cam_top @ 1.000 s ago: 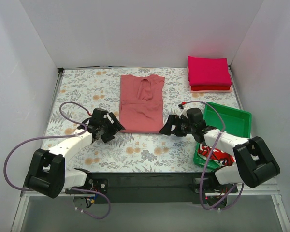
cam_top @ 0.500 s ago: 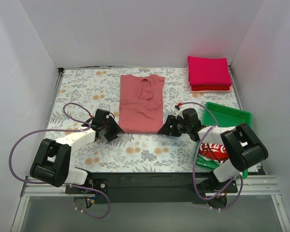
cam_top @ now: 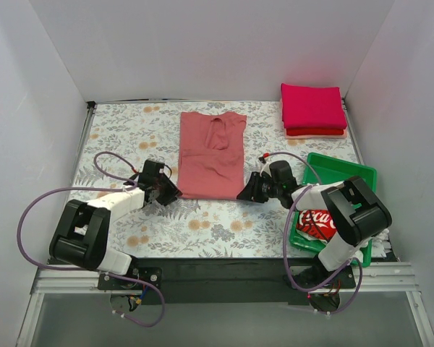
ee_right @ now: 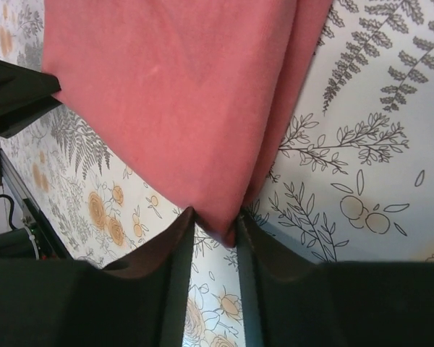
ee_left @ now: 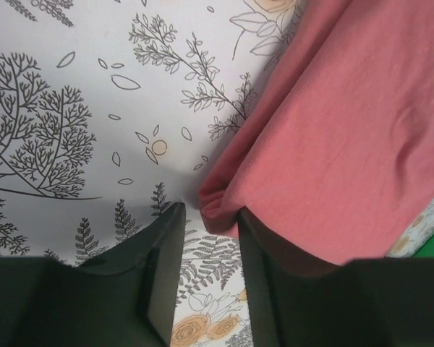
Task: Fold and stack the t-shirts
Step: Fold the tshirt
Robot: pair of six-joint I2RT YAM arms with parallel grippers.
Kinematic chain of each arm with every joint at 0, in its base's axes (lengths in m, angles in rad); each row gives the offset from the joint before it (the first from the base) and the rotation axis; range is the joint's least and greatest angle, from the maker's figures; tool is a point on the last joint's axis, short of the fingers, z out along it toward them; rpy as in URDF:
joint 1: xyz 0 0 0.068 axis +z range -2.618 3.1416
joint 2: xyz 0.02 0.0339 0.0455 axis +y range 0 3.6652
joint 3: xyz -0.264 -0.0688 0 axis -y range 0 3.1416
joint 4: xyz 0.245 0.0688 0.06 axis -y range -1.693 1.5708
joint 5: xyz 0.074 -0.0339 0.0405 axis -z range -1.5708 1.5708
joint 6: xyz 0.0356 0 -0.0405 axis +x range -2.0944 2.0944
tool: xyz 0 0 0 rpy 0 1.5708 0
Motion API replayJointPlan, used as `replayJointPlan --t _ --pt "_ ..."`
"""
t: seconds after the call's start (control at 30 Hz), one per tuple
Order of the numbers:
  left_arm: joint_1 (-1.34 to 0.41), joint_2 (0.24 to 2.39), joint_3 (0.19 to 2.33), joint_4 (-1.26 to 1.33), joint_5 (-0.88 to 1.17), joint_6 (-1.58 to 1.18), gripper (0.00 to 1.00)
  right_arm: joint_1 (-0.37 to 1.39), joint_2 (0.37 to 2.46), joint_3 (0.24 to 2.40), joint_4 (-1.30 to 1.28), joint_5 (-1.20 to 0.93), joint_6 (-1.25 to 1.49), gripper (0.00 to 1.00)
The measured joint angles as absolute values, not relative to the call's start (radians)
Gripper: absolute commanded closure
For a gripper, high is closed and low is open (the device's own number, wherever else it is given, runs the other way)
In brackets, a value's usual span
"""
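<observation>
floral cover [cam_top: 202, 228] lies flat inside white walls [cam_top: 202, 43]; a green tray [cam_top: 343, 173] sits on the cover's right near corner.

Salmon-red t-shirt [cam_top: 212, 153] flat mid-table; folded t-shirts [cam_top: 313, 110] stacked far-right.

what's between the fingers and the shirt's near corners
Nothing visible. The left gripper and the right gripper each have a near corner of the salmon shirt lying between their fingers, with only the floral cover beneath.
</observation>
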State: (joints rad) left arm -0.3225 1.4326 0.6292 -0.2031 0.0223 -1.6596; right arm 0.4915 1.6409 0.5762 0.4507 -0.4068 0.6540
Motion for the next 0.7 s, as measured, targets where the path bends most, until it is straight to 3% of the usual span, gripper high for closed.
replayJointPlan --t 0.07,0.1,0.27,0.5,0.7 --pt "-0.319 1.447 0.633 -0.197 0.02 -1.664 0.97 0.492 1.645 0.576 0.447 -0.407 0.654 0.76" --pt "-0.318 1.456 0.633 -0.196 0.02 -1.661 1.0 0.492 1.645 0.576 0.445 -0.405 0.653 0.79" --pt "-0.315 1.466 0.627 -0.172 0.046 -1.661 1.0 0.493 1.656 0.575 0.438 -0.413 0.652 0.98" --pt "-0.358 1.367 0.517 -0.121 0.065 -1.673 1.0 0.513 1.611 0.52 0.444 -0.429 0.639 0.99" --pt "-0.524 1.178 0.368 -0.12 0.044 -1.718 1.0 0.561 1.454 0.379 0.426 -0.406 0.618 0.99"
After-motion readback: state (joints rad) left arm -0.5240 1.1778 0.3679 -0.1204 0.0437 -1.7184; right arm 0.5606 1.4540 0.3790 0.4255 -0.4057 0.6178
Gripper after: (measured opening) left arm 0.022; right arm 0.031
